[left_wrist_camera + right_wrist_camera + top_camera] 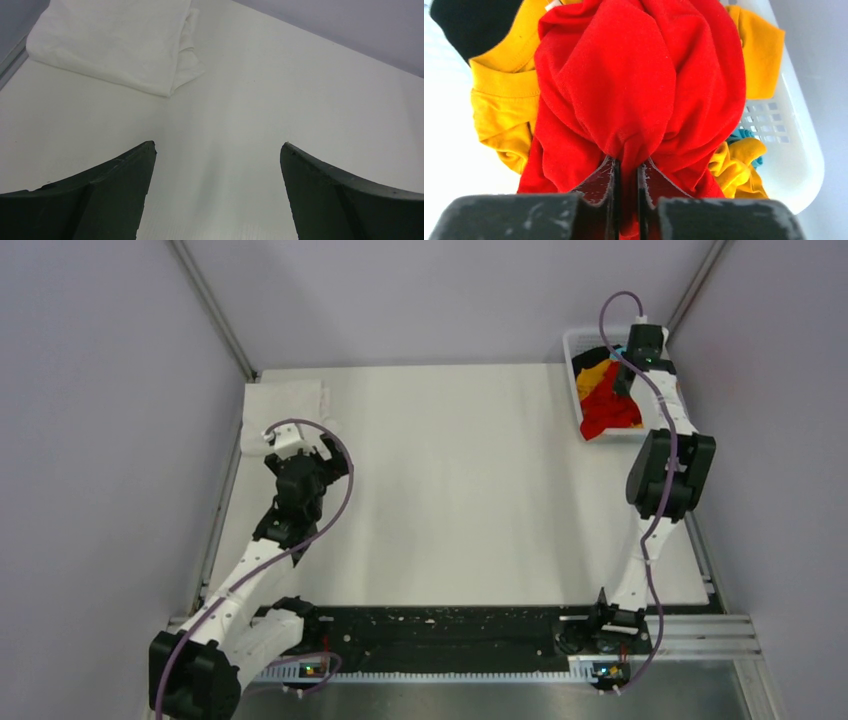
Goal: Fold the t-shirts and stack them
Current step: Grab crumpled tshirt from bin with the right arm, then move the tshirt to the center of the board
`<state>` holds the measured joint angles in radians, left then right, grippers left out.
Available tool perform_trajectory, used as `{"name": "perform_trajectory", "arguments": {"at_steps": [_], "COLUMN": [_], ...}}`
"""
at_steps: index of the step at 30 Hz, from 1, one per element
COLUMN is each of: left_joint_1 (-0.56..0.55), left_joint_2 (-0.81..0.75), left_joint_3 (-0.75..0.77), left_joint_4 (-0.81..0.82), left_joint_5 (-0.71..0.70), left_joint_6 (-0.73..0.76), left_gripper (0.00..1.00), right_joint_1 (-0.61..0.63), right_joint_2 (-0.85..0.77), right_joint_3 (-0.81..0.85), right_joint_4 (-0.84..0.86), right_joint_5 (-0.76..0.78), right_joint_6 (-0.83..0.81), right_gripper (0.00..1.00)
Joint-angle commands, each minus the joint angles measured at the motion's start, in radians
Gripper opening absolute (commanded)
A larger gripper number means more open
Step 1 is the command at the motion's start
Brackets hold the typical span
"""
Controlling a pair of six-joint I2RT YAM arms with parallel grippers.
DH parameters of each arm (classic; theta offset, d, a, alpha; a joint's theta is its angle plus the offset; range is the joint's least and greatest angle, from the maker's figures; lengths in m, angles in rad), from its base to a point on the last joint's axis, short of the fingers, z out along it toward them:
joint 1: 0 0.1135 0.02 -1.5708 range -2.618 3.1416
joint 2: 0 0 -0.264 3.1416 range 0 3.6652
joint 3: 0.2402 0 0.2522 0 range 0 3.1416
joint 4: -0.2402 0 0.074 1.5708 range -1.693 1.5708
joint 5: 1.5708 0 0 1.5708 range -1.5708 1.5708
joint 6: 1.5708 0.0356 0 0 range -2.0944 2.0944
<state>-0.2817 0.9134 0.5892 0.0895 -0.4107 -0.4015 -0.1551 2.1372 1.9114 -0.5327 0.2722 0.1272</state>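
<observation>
Two grippers differ. Left gripper (217, 146), over the worktop's (450, 490) left edge, stands spread wide and empty; beyond it, the white t-shirt (115, 45) lies folded at the far left corner. Right gripper (629, 167) pinches the red t-shirt (624, 75) in the basket (794, 150) at the far right corner, beside the orange-yellow t-shirt (504, 100) and black t-shirt (469, 20).

Plain red t-shirt (624, 90), orange-yellow t-shirt (499, 105), black t-shirt (469, 22), white t-shirt (110, 45); white lattice basket (796, 150).

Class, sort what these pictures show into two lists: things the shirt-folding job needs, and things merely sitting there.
Job: red t-shirt, pinched by the right gripper; orange-yellow t-shirt; black t-shirt; folded white t-shirt.
Merely there: white basket; teal cloth in it; table.
</observation>
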Motion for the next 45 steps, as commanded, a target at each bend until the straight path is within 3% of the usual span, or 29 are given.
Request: {"name": "perform_trajectory", "arguments": {"at_steps": [1,10,17,21,28,32,37,40,41,43,45], "left_joint_1": [0.004,0.004,0.005,0.004,0.005,0.004,0.004,0.004,0.004,0.004,0.004], "left_joint_2": [0.007,0.020,0.018,0.006,-0.037,-0.062,-0.093,-0.108,-0.111,-0.118,-0.116], "left_joint_3": [0.050,0.032,0.021,0.010,0.000,-0.003,-0.010,-0.010,-0.009,-0.013,-0.015], "left_joint_4": [0.052,0.089,0.095,0.102,0.092,0.046,0.008,-0.037,-0.050,-0.069,-0.071], "left_joint_5": [0.021,0.039,0.054,0.061,0.042,0.009,-0.009,-0.036,-0.041,-0.038,-0.019], "left_joint_6": [-0.014,-0.026,-0.036,-0.041,-0.053,-0.083,-0.112,-0.128,-0.135,-0.137,-0.133], "left_gripper": [0.99,0.99,0.99,0.99,0.99,0.99,0.99,0.99,0.99,0.99,0.99], "right_joint_1": [-0.003,0.008,0.011,0.032,0.258,0.372,0.511,0.534,0.535,0.535,0.533], "right_joint_2": [-0.070,-0.372,-0.536,-0.551,-0.554,-0.581,-0.594,-0.621,-0.633,-0.650,-0.652], "right_joint_3": [0.093,0.118,0.124,0.177,0.214,0.107,-0.049,-0.201,-0.275,-0.379,-0.456], "right_joint_4": [-0.014,0.075,0.243,0.249,0.156,0.211,0.210,0.217,0.221,0.238,0.248], "right_joint_5": [-0.006,-0.055,-0.236,-0.473,-0.611,-0.760,-0.782,-0.723,-0.636,-0.407,-0.164], "right_joint_6": [-0.005,-0.004,0.050,0.113,0.027,0.028,-0.036,-0.079,-0.081,-0.088,-0.087], "right_gripper": [0.02,0.00,0.00,0.00,0.00,0.00,0.00,0.18,0.34,0.94,0.99]}}
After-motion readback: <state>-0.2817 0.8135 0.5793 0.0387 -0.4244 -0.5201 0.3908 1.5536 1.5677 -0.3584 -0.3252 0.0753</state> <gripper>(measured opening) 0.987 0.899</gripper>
